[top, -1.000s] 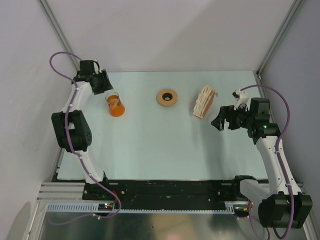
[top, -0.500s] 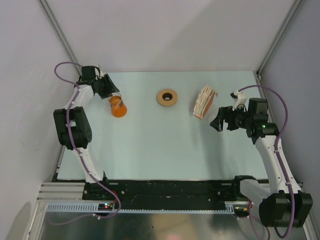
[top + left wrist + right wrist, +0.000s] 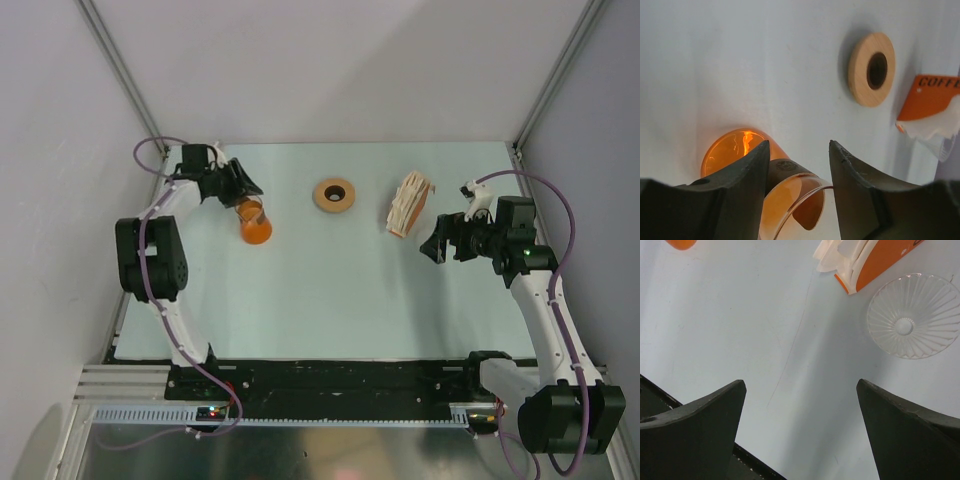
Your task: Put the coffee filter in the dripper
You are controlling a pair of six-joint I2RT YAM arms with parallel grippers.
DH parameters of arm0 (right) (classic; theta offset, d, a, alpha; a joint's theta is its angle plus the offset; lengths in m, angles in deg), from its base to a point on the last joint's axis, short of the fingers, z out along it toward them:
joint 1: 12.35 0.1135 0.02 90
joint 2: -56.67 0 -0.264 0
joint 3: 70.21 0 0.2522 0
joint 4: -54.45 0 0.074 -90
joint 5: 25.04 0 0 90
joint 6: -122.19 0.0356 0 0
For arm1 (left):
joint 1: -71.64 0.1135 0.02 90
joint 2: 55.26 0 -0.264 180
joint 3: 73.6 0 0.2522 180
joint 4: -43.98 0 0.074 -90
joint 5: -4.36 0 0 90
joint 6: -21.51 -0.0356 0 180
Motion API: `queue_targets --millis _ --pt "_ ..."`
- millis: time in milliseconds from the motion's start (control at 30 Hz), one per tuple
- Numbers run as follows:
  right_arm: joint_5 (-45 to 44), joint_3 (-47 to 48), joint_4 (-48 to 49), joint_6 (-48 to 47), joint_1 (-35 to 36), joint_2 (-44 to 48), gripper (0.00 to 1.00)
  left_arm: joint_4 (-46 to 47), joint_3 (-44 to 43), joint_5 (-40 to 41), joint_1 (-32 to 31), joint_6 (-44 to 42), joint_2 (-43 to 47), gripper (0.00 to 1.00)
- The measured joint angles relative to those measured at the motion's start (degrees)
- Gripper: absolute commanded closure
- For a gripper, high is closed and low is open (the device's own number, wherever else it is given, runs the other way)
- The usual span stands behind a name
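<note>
A pale blue-green table (image 3: 330, 290) fills the floor of a white-walled enclosure. In the top external view the left gripper (image 3: 245, 192) is at the far left of the table, at the orange beaker (image 3: 256, 227), which leans with its mouth toward the fingers. A wooden ring lies flat at the far middle, well apart from the beaker, and a tan-and-white filter stack (image 3: 410, 203) rests just to its right. The right gripper (image 3: 436, 244) hangs to the right of that stack, apart from it. In the left wrist view the left gripper (image 3: 799, 155) has its two dark fingers (image 3: 730, 190) set either side of the beaker's (image 3: 732, 150) mouth end, its clear rim running across to the other finger, so the jaws are closed part-way and pinch the beaker. Beyond it lie the wooden ring with a dark hole, and an orange holder (image 3: 932, 97) with white paper (image 3: 940, 122) bunched at it. The coffee filter cannot be told apart from that white paper. In the right wrist view the right gripper (image 3: 801, 385) is spread wide over bare table with nothing between its jaws. Farther off are the orange holder (image 3: 880, 260) with its white sheets, and beside it a clear ribbed glass dish (image 3: 912, 315).
</note>
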Motion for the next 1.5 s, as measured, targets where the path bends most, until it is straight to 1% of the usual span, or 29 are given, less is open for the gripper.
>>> queue_targets --millis 133,333,600,833,933,1067,1133,1200,1300,1400,1500 --pt "0.0 0.0 0.0 0.0 0.0 -0.04 0.0 0.31 1.81 -1.6 -4.15 -0.04 1.03 0.45" --pt "0.0 0.0 0.0 0.0 0.0 -0.04 0.0 0.46 2.97 -4.55 -12.7 -0.7 1.14 0.42" --pt "0.11 0.0 0.0 -0.04 -0.26 -0.02 0.0 -0.04 3.39 -8.55 -24.79 -4.48 1.14 0.39" --pt "0.5 0.0 -0.02 -0.17 -1.84 0.48 0.0 -0.26 4.61 -11.28 -31.91 -6.93 1.14 0.39" --pt "0.61 0.0 -0.02 -0.15 -2.84 1.07 0.0 -0.55 4.85 -11.76 -33.53 -7.3 1.36 0.36" --pt "1.16 0.0 -0.02 -0.17 -3.76 1.62 0.0 -1.53 4.81 -11.17 -34.01 -8.61 2.12 0.26" --pt "1.42 0.0 -0.04 -0.15 -3.98 1.62 0.0 -2.67 4.35 -9.38 -33.11 -9.09 3.13 0.21" --pt "1.6 0.0 -0.04 -0.15 -4.11 1.62 0.0 -3.63 3.08 -6.19 -31.19 -9.51 4.5 0.18" --pt "1.97 0.0 -0.04 -0.15 -4.17 1.62 0.0 -3.87 -0.24 -0.42 -26.6 -9.57 6.25 0.17" --pt "1.97 0.0 -0.04 -0.15 -4.22 1.62 0.0 -3.04 -3.85 4.24 -21.49 -9.33 6.43 0.18" --pt "1.97 0.0 -0.04 -0.15 -4.22 1.62 0.0 -2.08 -5.62 5.92 -17.27 -7.87 5.46 0.19"
